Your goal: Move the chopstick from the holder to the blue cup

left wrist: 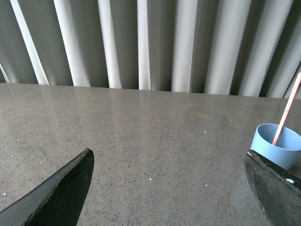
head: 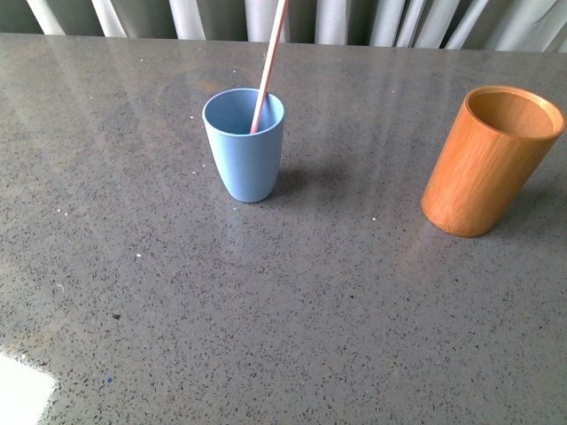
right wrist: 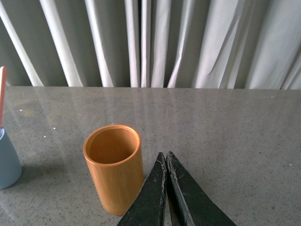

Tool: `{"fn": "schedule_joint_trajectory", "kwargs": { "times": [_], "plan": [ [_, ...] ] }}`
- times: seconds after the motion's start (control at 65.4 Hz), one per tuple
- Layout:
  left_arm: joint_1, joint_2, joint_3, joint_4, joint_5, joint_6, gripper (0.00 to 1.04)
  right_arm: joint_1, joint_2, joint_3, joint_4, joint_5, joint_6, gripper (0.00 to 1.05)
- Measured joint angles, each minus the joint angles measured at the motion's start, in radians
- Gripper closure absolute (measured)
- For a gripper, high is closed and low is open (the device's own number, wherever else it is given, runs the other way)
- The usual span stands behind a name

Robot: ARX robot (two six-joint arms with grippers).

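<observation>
Standing in the blue cup (head: 244,155) on the grey bench (head: 283,301), one pink-red chopstick (head: 268,66) leans on the far rim, long axis near upright; the bamboo holder (head: 489,159), well apart, shows nothing inside. Left gripper (left wrist: 169,188): fingers spread, empty, cup well beyond one finger. Right gripper (right wrist: 166,162): fingers pressed together, empty, short of and above the holder.

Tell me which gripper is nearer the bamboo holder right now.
Right. The right gripper, shut, hangs short of and above the holder. The left gripper, open, is short of and above the blue cup, no holder in its view.
</observation>
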Motion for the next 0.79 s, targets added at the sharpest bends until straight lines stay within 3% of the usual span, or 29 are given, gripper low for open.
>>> {"fn": "schedule_joint_trajectory", "kwargs": {
  "times": [0.474,0.795],
  "plan": [
    [0.0,0.0,0.0,0.0,0.0,0.0,0.09,-0.001,-0.211,-0.076,-0.112,-0.003,0.0,1.03],
    [0.0,0.0,0.0,0.0,0.0,0.0,0.09,-0.002,-0.398,-0.076,-0.29,-0.003,0.0,1.03]
  ]
}}
